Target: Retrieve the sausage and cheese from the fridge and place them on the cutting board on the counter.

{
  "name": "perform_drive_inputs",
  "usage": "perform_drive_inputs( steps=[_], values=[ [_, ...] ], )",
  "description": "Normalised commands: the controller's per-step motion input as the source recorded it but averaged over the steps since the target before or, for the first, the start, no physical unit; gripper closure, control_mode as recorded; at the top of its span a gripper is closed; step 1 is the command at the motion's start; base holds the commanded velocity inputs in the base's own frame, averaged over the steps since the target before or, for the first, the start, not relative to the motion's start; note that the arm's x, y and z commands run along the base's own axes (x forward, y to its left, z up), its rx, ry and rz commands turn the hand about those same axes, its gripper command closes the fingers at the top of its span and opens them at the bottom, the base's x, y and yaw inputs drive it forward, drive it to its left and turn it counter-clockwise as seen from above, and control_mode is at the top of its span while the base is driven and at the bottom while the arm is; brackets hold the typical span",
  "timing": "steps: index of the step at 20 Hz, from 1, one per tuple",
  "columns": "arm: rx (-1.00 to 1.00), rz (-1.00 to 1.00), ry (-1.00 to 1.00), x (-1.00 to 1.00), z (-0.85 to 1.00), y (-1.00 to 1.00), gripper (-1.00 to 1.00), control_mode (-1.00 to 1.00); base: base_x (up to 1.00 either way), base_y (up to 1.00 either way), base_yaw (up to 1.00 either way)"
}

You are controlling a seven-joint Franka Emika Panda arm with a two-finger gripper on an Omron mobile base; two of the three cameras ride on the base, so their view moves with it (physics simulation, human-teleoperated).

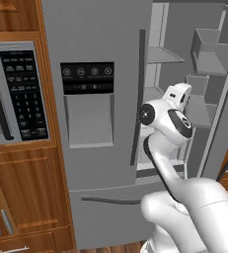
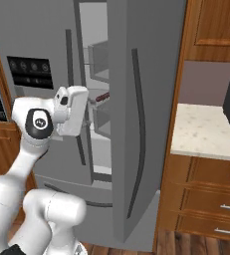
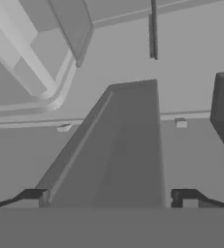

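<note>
A large grey fridge (image 1: 100, 123) fills the middle of the left base view, its right door swung open at the right edge to show grey shelves and door bins. The white arm rises from the lower right, its hand reaching into the opening at centre right. In the hand view the claw (image 3: 112, 197) sits at the bottom, its two dark tips spread wide with nothing between them, facing grey interior panels. In the right base view, a dark reddish shape (image 2: 102, 97), possibly the sausage, lies on a shelf just right of the hand. The beige speckled surface (image 2: 201, 132) sits at the right.
</note>
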Motion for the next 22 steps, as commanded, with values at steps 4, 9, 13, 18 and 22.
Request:
perform_drive_inputs(
  steps=[4,9,13,18,22],
  values=[
    [-0.14,-0.01,-0.04,0.34,-0.37,-0.35,-1.00,-1.00,0.00,0.00,0.00],
    [-0.14,-0.13,-0.06,-0.09,-0.07,-0.86,-1.00,-1.00,0.00,0.00,0.00],
    [-0.11,-0.21,-0.01,-0.46,-0.05,-1.00,-1.00,-1.00,0.00,0.00,0.00],
    [-0.07,-0.25,0.00,-0.56,-0.07,-1.00,-1.00,-1.00,0.00,0.00,0.00],
    [0.04,-0.13,0.02,-0.05,0.00,-0.82,-1.00,-1.00,0.00,0.00,0.00]
  ],
)
